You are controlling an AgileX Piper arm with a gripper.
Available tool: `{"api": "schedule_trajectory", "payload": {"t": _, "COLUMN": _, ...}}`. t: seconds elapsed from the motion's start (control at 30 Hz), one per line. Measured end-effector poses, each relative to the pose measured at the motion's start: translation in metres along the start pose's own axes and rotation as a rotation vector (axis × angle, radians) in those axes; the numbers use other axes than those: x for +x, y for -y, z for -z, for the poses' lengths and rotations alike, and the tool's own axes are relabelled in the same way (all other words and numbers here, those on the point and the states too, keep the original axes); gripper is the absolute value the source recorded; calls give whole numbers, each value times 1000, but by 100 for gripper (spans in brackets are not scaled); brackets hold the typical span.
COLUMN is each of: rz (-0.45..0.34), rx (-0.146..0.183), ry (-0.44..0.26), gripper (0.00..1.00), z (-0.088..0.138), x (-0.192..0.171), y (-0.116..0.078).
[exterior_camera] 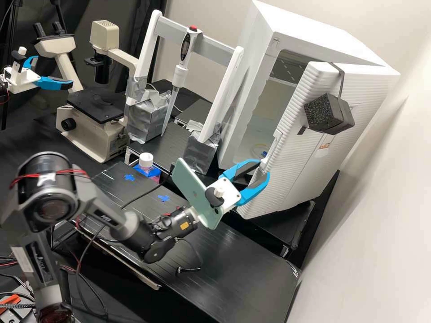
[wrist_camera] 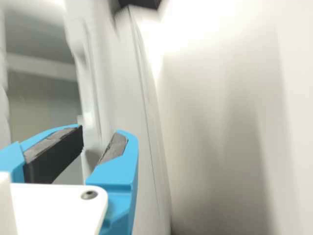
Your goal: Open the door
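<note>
Door [exterior_camera: 287, 157] ajar — open gap inside, gripper [exterior_camera: 264, 169] unclenched at its edge, wall [exterior_camera: 381, 188] beyond

White, rectangular, ribbed door [exterior_camera: 294, 168]: upright, partly open, angled out from front of white boxy cabinet [exterior_camera: 332, 40]. Hinges probably along far side.

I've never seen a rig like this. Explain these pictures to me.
The machine is a dark grey robot arm with a white gripper. One picture comes from a fixed camera looking down on the black bench; the other comes from a camera on the arm's wrist. On the bench are a microscope, a capped bottle and a white frame holding a pipette. Beside the frame stands a white cabinet, its door open. The gripper's two blue fingers stand apart at the door's edge; no loose object is held.
</note>
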Motion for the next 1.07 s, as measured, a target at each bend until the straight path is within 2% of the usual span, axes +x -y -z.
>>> {"api": "schedule_trajectory", "payload": {"t": 0.07, "rz": 2, "rx": -2, "ry": 19, "gripper": 100, "z": 6, "x": -19, "y": -3}}
{"api": "schedule_trajectory", "payload": {"t": 0.1, "rz": -10, "rx": 5, "ry": -3, "gripper": 100, "z": 17, "x": -36, "y": -6}}
{"api": "schedule_trajectory", "payload": {"t": 0.17, "rz": -28, "rx": 19, "ry": -65, "gripper": 100, "z": 34, "x": -57, "y": -8}}
{"api": "schedule_trajectory", "payload": {"t": 0.27, "rz": -27, "rx": 31, "ry": -209, "gripper": 100, "z": 60, "x": -87, "y": -4}}
{"api": "schedule_trajectory", "payload": {"t": 0.3, "rz": -6, "rx": 42, "ry": -270, "gripper": 100, "z": 69, "x": -96, "y": 1}}
{"api": "schedule_trajectory", "payload": {"t": 0.43, "rz": 121, "rx": 52, "ry": -486, "gripper": 100, "z": 94, "x": -122, "y": 23}}
{"api": "schedule_trajectory", "payload": {"t": 0.53, "rz": 200, "rx": 56, "ry": -560, "gripper": 100, "z": 105, "x": -130, "y": 37}}
{"api": "schedule_trajectory", "payload": {"t": 0.6, "rz": 225, "rx": 69, "ry": -557, "gripper": 100, "z": 107, "x": -132, "y": 44}}
{"api": "schedule_trajectory", "payload": {"t": 0.67, "rz": 254, "rx": 63, "ry": -533, "gripper": 100, "z": 107, "x": -132, "y": 52}}
{"api": "schedule_trajectory", "payload": {"t": 0.87, "rz": 339, "rx": 23, "ry": -428, "gripper": 100, "z": 100, "x": -122, "y": 76}}
{"api": "schedule_trajectory", "payload": {"t": 0.97, "rz": 357, "rx": -9, "ry": -383, "gripper": 100, "z": 95, "x": -115, "y": 84}}
{"api": "schedule_trajectory", "payload": {"t": 1.07, "rz": 355, "rx": -16, "ry": -334, "gripper": 100, "z": 88, "x": -109, "y": 87}}
